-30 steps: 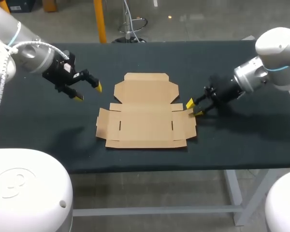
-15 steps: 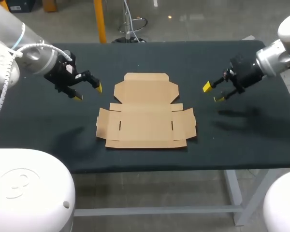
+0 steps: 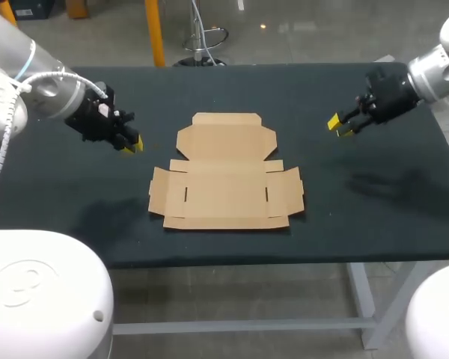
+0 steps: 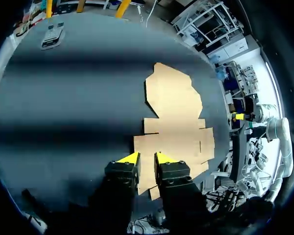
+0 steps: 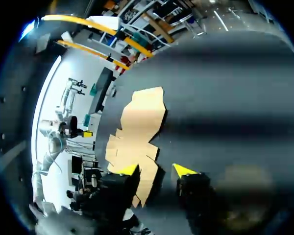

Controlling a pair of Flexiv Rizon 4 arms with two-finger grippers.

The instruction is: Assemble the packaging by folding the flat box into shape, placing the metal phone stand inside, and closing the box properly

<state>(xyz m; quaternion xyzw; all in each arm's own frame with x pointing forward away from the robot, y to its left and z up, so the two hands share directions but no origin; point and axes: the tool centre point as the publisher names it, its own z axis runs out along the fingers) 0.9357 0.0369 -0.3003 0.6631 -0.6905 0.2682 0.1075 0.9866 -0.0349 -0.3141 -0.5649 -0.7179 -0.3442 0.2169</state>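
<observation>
Flat box (image 3: 226,183): unfolded, laid flat on table (image 3: 344,217), between both pincers, touched by neither.
L gripper (image 3: 134,144): held above table, near box's side, apart from it. Fingers drawn close, narrow gap seen, nothing pinched. In L wrist view, box (image 4: 174,127) seen just ahead of tips.
R gripper (image 3: 338,127): held well apart from box. Fingers spread, nothing between. In R wrist view, box (image 5: 137,127) seen ahead, off to one finger's side.

Box (image 3: 226,183) tan; table (image 3: 344,213) black; fingers (image 3: 333,122) yellow-tipped.
</observation>
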